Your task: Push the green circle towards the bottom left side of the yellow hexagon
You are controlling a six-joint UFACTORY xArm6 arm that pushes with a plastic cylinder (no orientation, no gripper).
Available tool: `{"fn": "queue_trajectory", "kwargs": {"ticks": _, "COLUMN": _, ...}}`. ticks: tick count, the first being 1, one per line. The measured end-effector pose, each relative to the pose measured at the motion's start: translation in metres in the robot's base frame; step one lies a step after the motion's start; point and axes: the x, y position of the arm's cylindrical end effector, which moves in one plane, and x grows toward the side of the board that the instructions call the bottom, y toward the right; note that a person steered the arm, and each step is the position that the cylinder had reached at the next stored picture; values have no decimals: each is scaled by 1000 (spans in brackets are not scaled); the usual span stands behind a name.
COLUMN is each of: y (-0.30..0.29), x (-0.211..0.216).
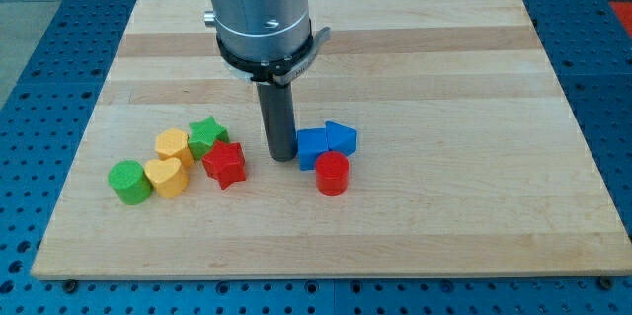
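Note:
The green circle (129,182) lies at the view's lower left of the wooden board. The yellow hexagon (173,145) sits up and to the right of it, and a yellow heart (167,177) lies directly right of the circle, touching it. My tip (279,159) rests on the board well to the right of these, between the red star (225,164) and the blue cube (312,146). The tip is far from the green circle.
A green star (207,135) touches the yellow hexagon's right side. A blue triangle (341,137) and a red cylinder (333,173) sit by the blue cube. The board's left edge (74,172) is close to the green circle.

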Motion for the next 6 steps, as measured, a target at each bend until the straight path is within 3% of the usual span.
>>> {"fn": "queue_trajectory", "kwargs": {"ticks": 2, "y": -31, "x": 45}}
{"fn": "queue_trajectory", "kwargs": {"ticks": 4, "y": -132, "x": 100}}
{"fn": "queue_trajectory", "kwargs": {"ticks": 6, "y": -190, "x": 75}}
